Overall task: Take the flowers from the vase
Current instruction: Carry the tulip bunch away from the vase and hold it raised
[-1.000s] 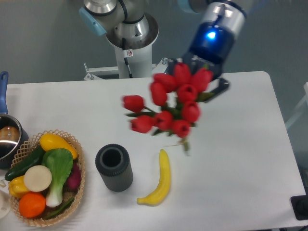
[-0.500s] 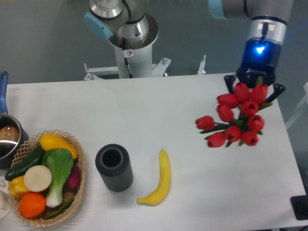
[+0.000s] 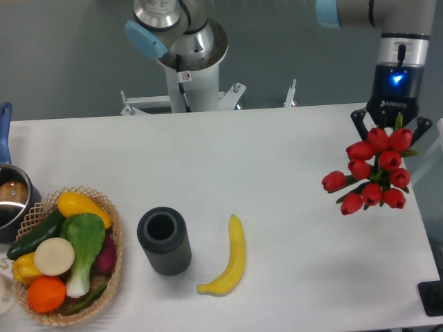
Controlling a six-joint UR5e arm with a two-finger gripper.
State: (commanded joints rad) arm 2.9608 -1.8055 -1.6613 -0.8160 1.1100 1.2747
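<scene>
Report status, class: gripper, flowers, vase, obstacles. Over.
Gripper shut on the flowers, held above the table's right edge. Vase empty, standing beside the banana. Nothing in the way.

One vase point(image 3: 164, 241), one banana point(image 3: 229, 259), one basket point(image 3: 111, 266), one pot point(image 3: 10, 202).

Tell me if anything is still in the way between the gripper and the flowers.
Nothing visible. The gripper is directly over the flowers, which hang beneath it near the table's right edge. The vase stands empty, far to the left beside the banana.
</scene>
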